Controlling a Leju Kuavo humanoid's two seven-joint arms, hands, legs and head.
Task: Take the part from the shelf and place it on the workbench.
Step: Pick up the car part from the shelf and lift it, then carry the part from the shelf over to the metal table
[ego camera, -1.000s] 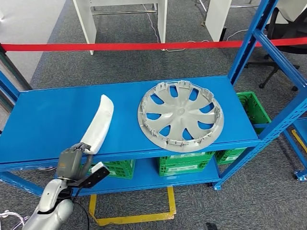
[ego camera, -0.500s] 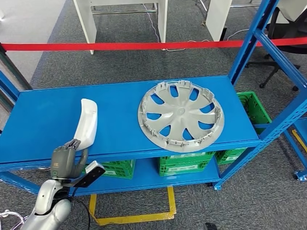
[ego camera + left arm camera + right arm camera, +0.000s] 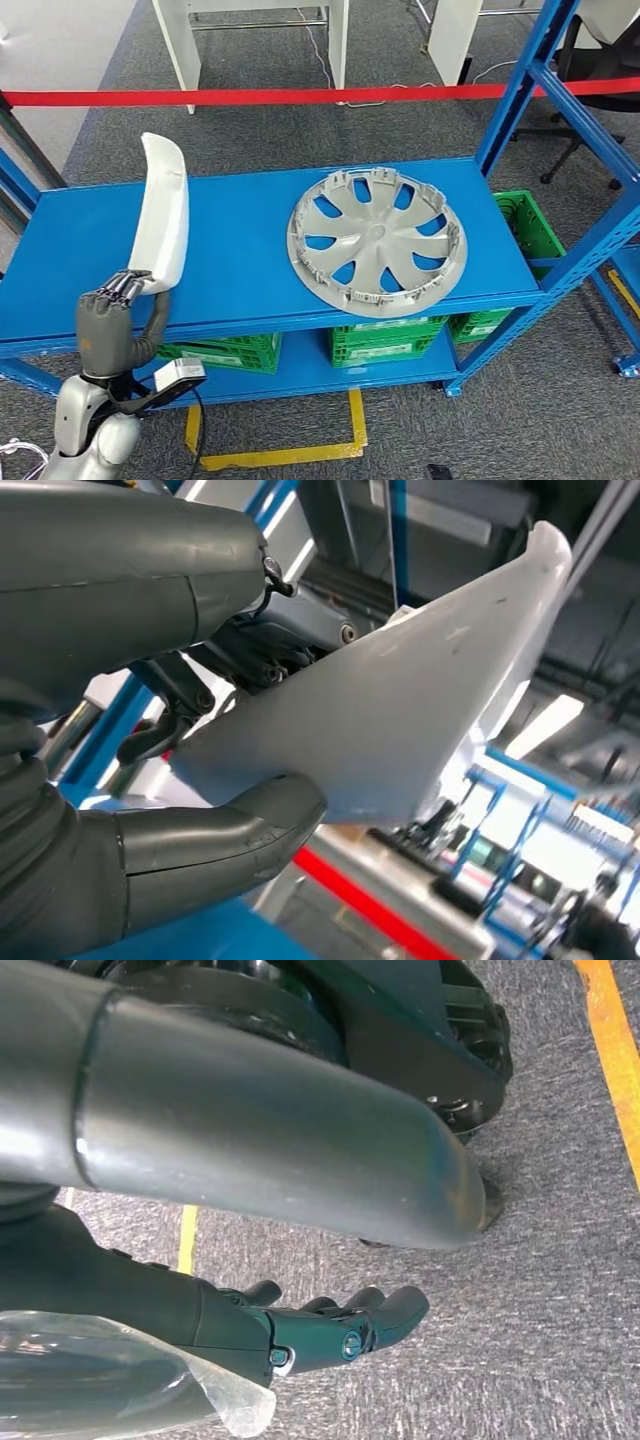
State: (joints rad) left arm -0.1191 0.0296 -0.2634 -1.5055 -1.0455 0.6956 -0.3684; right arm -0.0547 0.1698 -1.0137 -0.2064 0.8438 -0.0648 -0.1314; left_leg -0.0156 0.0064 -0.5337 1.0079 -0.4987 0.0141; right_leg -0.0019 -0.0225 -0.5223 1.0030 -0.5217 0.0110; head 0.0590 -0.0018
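White curved part (image 3: 162, 215) gripped at its lower end by left hand (image 3: 113, 325), thumb under and fingers (image 3: 249, 660) over; raised nearly upright above near left of blue shelf (image 3: 249, 285), clear of the shelf board. Grey wheel cover (image 3: 377, 240) lying flat on shelf, well to the right. Right hand (image 3: 332, 1330) hanging over grey carpet (image 3: 558, 1260), holding nothing, fingers extended and slightly parted.
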